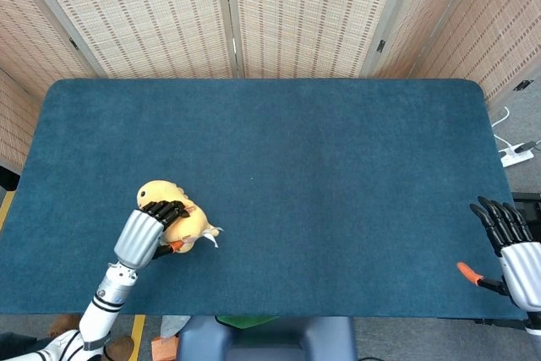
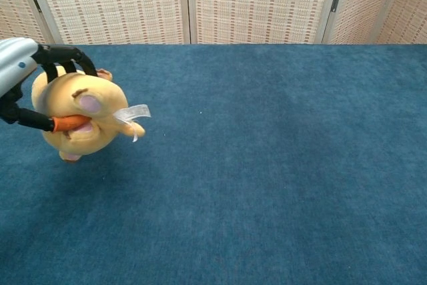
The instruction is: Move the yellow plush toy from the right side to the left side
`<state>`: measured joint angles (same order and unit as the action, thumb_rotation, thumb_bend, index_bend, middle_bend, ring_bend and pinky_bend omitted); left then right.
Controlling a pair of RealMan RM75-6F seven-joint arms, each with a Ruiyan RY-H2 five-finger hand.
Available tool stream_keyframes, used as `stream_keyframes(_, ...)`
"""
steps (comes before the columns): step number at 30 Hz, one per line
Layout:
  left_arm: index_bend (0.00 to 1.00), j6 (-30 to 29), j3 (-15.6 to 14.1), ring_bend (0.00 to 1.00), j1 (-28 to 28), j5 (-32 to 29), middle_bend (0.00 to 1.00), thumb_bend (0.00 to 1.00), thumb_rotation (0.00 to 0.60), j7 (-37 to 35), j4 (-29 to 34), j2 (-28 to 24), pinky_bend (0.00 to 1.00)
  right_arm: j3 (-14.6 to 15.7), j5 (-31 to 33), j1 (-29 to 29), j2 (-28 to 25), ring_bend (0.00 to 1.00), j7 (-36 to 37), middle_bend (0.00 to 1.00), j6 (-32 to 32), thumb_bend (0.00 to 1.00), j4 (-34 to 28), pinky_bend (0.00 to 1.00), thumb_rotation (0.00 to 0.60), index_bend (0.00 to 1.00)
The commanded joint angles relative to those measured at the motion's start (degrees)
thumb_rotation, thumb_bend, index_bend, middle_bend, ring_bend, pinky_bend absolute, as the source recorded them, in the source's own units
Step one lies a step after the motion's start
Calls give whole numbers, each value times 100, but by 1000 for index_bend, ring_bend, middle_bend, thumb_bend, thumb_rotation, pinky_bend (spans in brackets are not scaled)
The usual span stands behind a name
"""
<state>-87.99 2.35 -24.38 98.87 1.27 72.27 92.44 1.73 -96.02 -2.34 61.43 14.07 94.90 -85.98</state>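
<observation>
The yellow plush toy (image 1: 181,217) hangs above the blue table's near left part, gripped by my left hand (image 1: 145,230), whose dark fingers curl over its top. In the chest view the yellow plush toy (image 2: 87,115) is lifted clear of the cloth at the far left, a white tag sticking out to its right, with my left hand (image 2: 27,75) wrapped around it from the left edge. My right hand (image 1: 511,247) hovers above the table's near right corner, fingers spread, holding nothing.
The blue cloth table (image 1: 279,150) fills both views, backed by woven folding screens (image 1: 254,14). A white power strip (image 1: 516,155) lies on the floor past the right edge.
</observation>
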Motion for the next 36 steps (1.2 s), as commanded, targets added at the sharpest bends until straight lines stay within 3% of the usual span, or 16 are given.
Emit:
stream_keyframes(1,754,-73,-185,740,132,90,853,597,600,-252,-307,-53,1000,22,-65,51,28,0,-182,0,27,138,-143,0,600,0)
stream_keyframes(9,749,-282,-241,739,-9,326,830,569,600,-789,-2260,659,994,128,-209,132,56,0,-419,0,-7,138,-367,0,600,0)
stream_keyframes(14,690,-168,-325,701,24,196,773,515,600,-1416,-2840,920,944,100,-182,175,112,0,-555,0,4,139,-421,0,600,0)
stream_keyframes(19,526,43,-451,581,12,158,634,446,600,-1563,-3114,1086,777,111,-189,129,159,0,-634,0,-158,140,-440,0,600,0)
stream_keyframes(22,346,265,-481,444,-23,88,498,424,600,-1514,-3192,1101,610,116,-241,140,149,0,-636,0,-128,140,-453,0,600,0)
stream_keyframes(25,62,547,-526,205,-33,-20,236,384,600,-1531,-2900,894,431,102,-240,169,139,0,-610,0,-77,141,-449,0,600,0)
stream_keyframes(28,0,724,-553,16,-20,-127,22,347,600,-1549,-2181,493,288,101,-231,173,130,0,-568,0,-93,141,-427,0,600,0)
stream_keyframes(36,0,492,-714,0,134,-9,0,320,600,-1239,-214,-517,188,101,-348,209,106,0,-510,0,26,161,-425,0,600,0)
